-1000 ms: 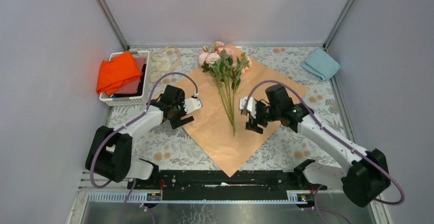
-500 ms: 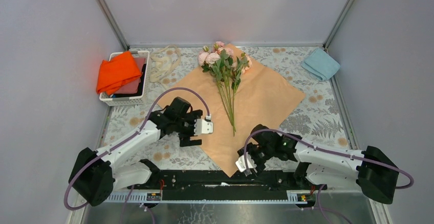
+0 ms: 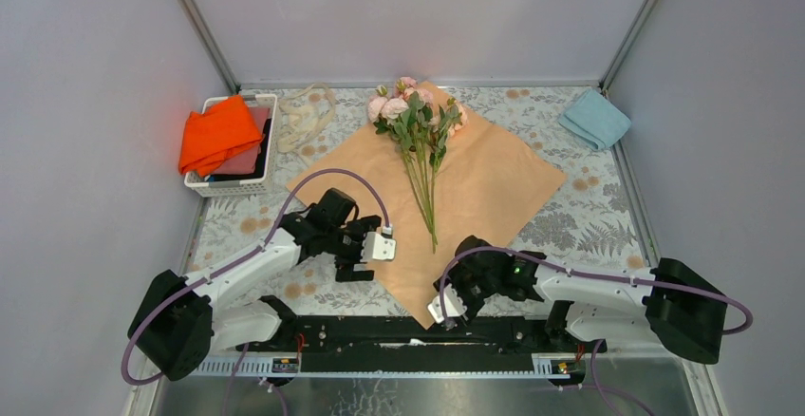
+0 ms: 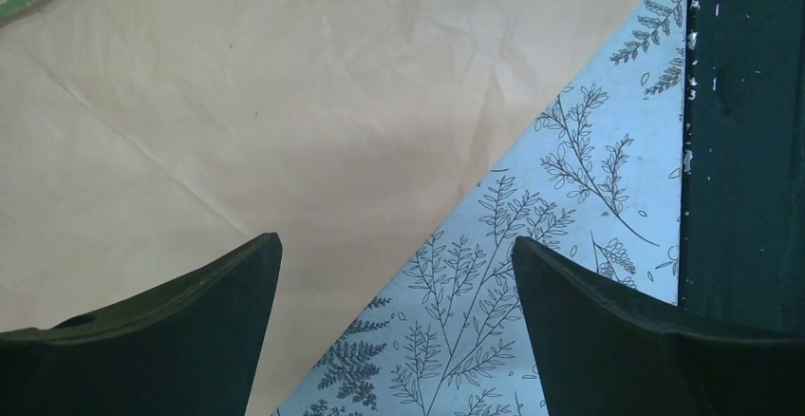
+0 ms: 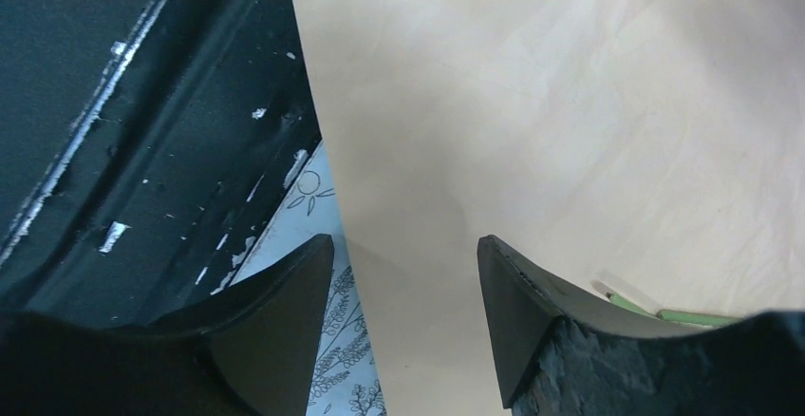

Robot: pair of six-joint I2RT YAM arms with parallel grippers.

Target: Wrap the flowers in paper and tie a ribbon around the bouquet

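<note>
Centrally in the top view, the paper (image 3: 494, 183) lies flat as a peach diamond. The flowers (image 3: 418, 136) rest on it, blooms at its upper corner (stems pointing down-frame). The left gripper (image 4: 396, 250) gapes wide over the paper's lower-left edge, holding nothing. The right gripper (image 5: 406, 245), fingers partly apart, straddles the edge near the bottom corner, gripping nothing. The ribbon (image 3: 306, 112) lies upper left.

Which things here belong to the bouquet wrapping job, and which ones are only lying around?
For the job: flowers, paper, ribbon.
Just lying about: orange cloth, white basket, light blue cloth.
</note>
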